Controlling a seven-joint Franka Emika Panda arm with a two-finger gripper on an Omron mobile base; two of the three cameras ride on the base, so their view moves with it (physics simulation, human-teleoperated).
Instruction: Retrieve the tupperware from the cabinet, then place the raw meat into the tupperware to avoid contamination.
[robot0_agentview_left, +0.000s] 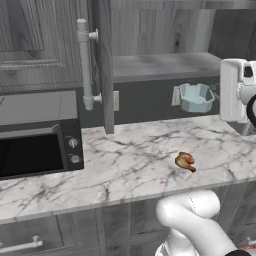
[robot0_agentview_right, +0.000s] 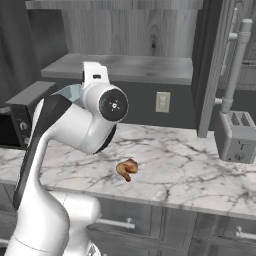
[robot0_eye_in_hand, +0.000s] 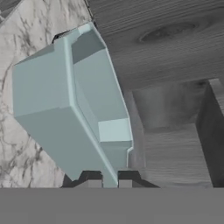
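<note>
jaws clamp tupperware (robot0_eye_in_hand: 74, 109) wall | raw meat (robot0_agentview_left: 185, 161) on marble counter (robot0_agentview_left: 130, 165) | cabinet (robot0_agentview_left: 107, 65) open

Pale teal-blue translucent tupperware (robot0_agentview_left: 196, 97), brown-orange raw meat (robot0_agentview_left: 185, 161), white marble counter (robot0_agentview_left: 130, 160) veined in grey, dark grey wood-grain cabinet (robot0_agentview_left: 107, 65) fitted with a silver bar handle (robot0_agentview_left: 85, 65), black microwave (robot0_agentview_left: 37, 150), grey metal toaster (robot0_agentview_right: 237, 136), dark finger tips (robot0_eye_in_hand: 92, 180).

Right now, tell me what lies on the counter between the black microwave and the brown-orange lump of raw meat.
Nothing: between the black microwave and the brown-orange raw meat the left base view shows bare white marble counter.
</note>
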